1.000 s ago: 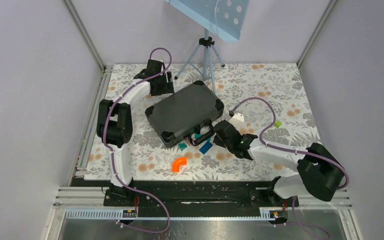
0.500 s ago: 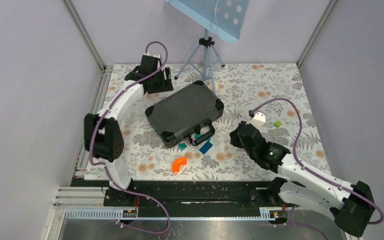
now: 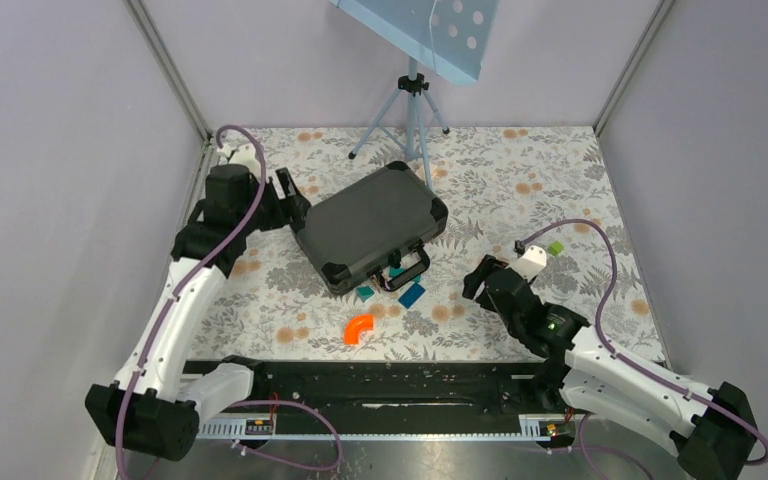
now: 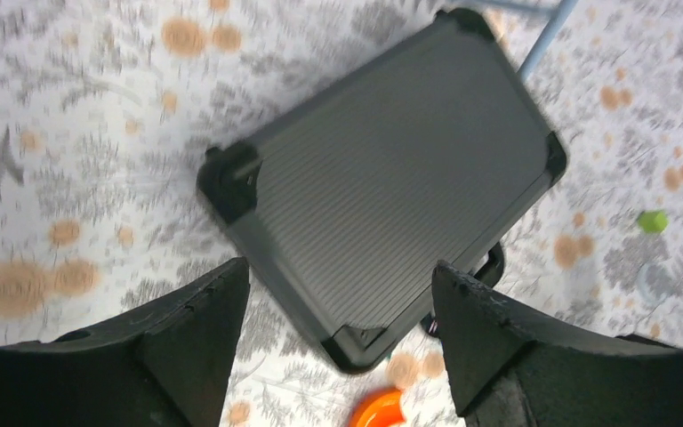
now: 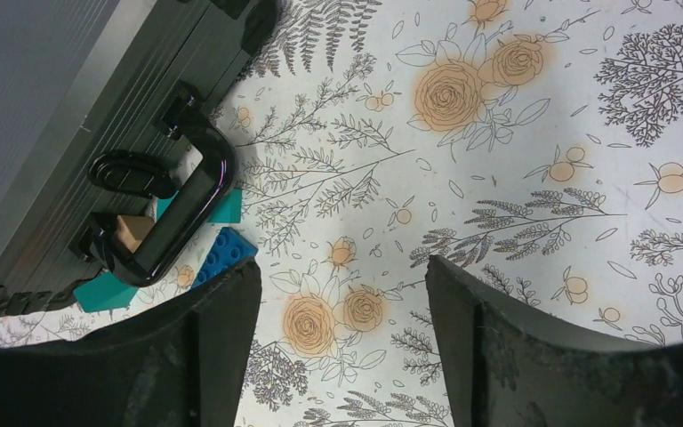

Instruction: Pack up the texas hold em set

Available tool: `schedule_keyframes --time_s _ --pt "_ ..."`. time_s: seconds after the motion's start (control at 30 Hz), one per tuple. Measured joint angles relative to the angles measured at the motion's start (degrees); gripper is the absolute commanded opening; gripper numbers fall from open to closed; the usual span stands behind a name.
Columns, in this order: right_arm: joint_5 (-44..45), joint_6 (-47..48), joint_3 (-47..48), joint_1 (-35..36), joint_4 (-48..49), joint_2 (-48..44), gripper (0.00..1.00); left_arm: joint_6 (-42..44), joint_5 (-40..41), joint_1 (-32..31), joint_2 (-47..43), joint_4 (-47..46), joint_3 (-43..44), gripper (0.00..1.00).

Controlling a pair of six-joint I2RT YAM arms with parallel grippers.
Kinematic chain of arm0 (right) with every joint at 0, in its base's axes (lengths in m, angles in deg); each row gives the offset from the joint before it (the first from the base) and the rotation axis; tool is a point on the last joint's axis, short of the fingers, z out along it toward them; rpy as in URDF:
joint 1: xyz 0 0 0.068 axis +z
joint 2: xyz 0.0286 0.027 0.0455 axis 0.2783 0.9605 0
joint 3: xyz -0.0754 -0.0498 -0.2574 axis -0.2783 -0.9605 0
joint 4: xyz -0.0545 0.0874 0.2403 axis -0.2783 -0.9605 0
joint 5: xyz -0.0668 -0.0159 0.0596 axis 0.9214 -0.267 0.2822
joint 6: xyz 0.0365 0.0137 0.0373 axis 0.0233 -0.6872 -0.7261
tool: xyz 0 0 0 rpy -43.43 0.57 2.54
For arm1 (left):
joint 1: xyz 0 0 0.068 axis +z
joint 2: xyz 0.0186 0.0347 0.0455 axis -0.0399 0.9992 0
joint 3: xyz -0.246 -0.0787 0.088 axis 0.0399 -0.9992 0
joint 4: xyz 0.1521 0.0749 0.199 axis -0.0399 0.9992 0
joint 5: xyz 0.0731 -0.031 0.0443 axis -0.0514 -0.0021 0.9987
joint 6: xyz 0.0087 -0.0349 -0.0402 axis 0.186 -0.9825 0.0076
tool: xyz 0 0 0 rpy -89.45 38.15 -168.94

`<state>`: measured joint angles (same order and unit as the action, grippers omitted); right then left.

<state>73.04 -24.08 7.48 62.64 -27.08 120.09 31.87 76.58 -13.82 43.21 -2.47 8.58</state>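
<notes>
Currently: black briefcase (image 3: 370, 232) lying closed, flat on floral desk (image 3: 580, 180), near centre, handle (image 5: 191, 209) facing near edge. Left fingers (image 4: 187, 342) hovering spread beside case's left end, holding nothing. Right fingers (image 5: 204, 347) hovering spread right of handle, empty. Teal block (image 5: 107, 292), blue block (image 5: 227, 253) sitting by handle. Orange curved piece (image 3: 360, 328) lying nearer arms.

The briefcase (image 4: 391, 196) has a matt, finely ribbed dark grey shell with smooth black corner caps. Its handle (image 5: 220, 169) is glossy black plastic. Beside the briefcase, the blue block (image 5: 224, 253) is studded plastic. The tabletop (image 5: 534, 178) under the briefcase has a matt floral print.
</notes>
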Motion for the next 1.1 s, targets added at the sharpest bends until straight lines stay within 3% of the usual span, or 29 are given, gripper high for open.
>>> schedule_keyframes --time_s 0.2,0.33,0.5,0.63,0.73,1.1 --pt "0.3 -3.1 -0.1 0.0 0.4 1.9 0.79 0.3 0.6 -1.1 -5.4 0.7 -9.6 0.76" --pt "0.1 -4.6 1.2 0.0 0.4 7.0 0.7 1.1 1.3 -3.8 -6.3 0.5 -10.8 0.76" --pt "-2.1 -4.7 9.8 -0.1 0.4 18.7 0.48 1.5 1.2 -4.3 -7.0 0.0 -10.8 0.76" --pt "-5.7 -4.5 17.9 -0.1 3.1 27.5 0.17 1.6 1.4 -4.3 -7.3 0.0 -10.9 0.77" --pt "-8.2 -4.9 22.2 -0.1 6.0 32.8 0.01 1.7 2.0 -4.3 -6.1 0.0 -10.5 0.77" --pt "-15.4 -7.5 39.6 -0.1 4.0 53.2 0.0 -0.7 -2.0 0.0 20.6 -1.4 12.2 0.74"
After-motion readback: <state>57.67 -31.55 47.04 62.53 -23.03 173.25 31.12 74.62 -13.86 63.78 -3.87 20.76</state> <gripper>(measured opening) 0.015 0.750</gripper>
